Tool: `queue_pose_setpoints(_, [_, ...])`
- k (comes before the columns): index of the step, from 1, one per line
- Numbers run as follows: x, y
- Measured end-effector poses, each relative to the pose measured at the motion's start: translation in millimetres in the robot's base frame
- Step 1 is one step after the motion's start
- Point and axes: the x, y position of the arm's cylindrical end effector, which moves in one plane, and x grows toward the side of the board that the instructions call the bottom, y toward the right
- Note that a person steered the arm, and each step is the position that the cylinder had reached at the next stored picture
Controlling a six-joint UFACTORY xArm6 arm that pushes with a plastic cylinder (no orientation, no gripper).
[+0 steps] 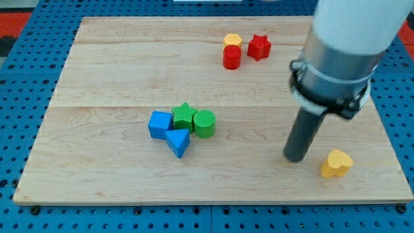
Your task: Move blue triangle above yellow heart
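Observation:
The blue triangle [178,142] lies left of the board's middle, touching a blue cube [160,124] on its upper left. The yellow heart [337,163] lies near the view's bottom right. My tip [295,157] rests on the board just left of the yellow heart, with a small gap between them. The tip is far to the right of the blue triangle.
A green star [184,116] and a green cylinder [204,123] sit just above the blue triangle. A yellow hexagon [233,40], a red cylinder [231,57] and a red star [259,46] cluster near the view's top. The wooden board [103,71] ends near the heart.

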Motion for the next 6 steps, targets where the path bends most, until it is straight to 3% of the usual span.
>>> queue_pose_setpoints(1, [20.8,-84.8])
queue_pose_setpoints(2, [8.1,-185.8])
queue_pose_setpoints(3, [-37.6,-192.3])
queue_pose_setpoints(5, [-43.7,-74.4])
queue_pose_setpoints(6, [-53.6,-102.2])
